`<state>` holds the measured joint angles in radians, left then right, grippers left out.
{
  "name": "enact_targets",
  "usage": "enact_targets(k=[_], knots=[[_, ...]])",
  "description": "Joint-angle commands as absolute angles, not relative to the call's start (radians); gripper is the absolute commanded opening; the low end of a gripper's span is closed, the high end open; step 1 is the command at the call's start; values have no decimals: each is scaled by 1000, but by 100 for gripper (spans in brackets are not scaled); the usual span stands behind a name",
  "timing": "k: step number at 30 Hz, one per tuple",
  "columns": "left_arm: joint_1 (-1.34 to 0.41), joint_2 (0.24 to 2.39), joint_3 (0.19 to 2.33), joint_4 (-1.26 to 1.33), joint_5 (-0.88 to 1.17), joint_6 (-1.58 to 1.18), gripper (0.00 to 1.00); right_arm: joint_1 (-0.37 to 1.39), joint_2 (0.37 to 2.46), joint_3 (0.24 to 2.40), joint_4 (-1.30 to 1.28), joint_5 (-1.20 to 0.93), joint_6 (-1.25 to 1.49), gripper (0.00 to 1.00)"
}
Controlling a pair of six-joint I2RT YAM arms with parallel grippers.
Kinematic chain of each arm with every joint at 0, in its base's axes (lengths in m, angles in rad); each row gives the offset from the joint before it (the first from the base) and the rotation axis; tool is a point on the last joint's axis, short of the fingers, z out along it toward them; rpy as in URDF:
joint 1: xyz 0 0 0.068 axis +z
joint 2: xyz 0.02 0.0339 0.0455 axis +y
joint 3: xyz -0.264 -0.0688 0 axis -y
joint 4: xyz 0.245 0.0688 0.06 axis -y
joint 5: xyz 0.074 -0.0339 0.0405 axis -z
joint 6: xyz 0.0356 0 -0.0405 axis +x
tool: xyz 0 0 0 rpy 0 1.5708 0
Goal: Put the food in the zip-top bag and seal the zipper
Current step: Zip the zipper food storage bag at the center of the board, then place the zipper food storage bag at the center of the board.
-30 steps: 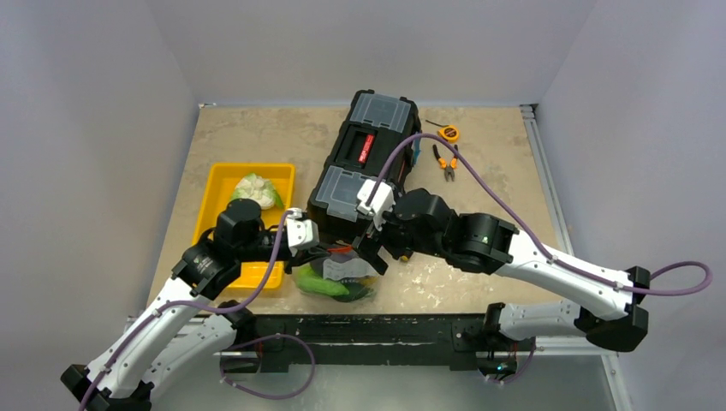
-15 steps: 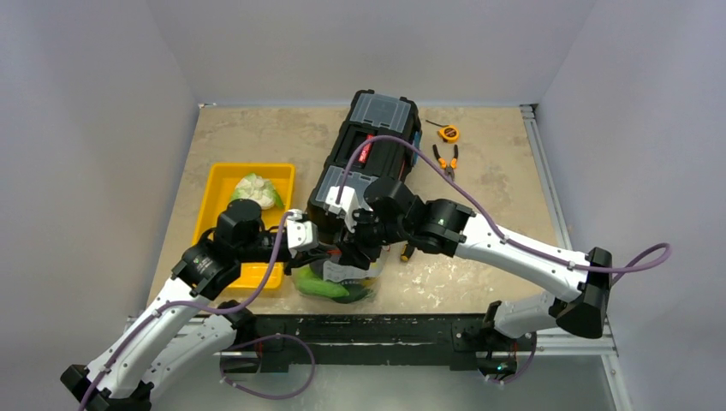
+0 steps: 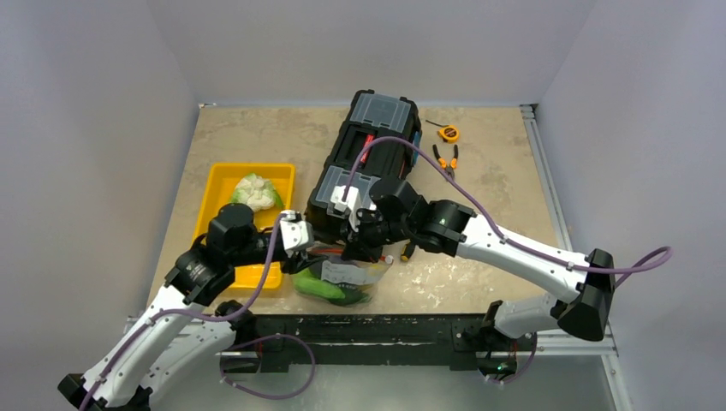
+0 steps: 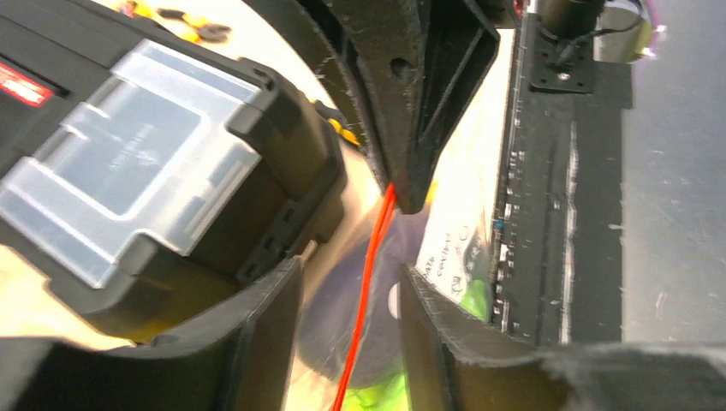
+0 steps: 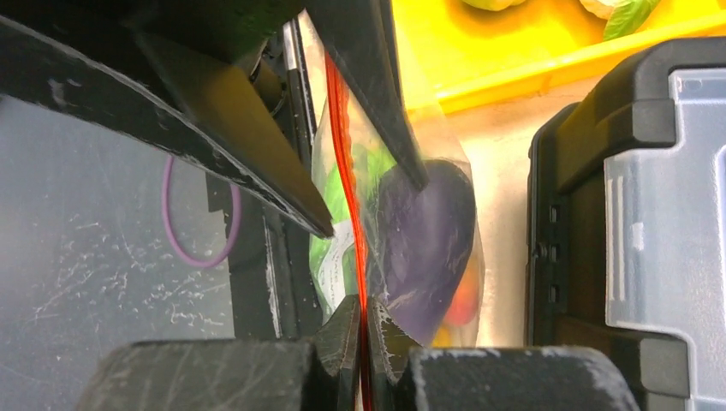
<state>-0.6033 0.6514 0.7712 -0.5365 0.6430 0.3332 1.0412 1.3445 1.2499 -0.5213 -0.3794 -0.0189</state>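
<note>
Two inward-bent arms (image 3: 514,248) (image 3: 171,308): right gripper (image 5: 361,305) pinches zipper (image 5: 353,223), left gripper (image 4: 347,272) straddles it.

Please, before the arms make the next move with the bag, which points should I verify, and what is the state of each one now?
1. The right gripper is shut on the zipper: ok.
2. The zipper runs between the open jaws of the left gripper: ok.
3. The eggplant sits inside the zip-top bag, below the zipper: ok.
4. All food is bagged: not ok; the cauliflower lies in the yellow tray.
5. The zipper is pressed shut along its whole length: cannot tell.
</note>
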Motion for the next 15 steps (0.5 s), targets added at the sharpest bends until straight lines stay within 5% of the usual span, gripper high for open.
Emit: enact_targets(k=[1, 8, 15], knots=[[-602, 559, 752, -450, 532, 323, 54, 1039, 1254, 1238, -500, -344, -9, 0], [-601, 337, 661, -309, 252, 272, 66, 1039, 1022, 1208, -539, -137, 100, 0], [-601, 276, 657, -332, 56, 281, 64, 1039, 805, 1244, -672, 236, 141, 0]])
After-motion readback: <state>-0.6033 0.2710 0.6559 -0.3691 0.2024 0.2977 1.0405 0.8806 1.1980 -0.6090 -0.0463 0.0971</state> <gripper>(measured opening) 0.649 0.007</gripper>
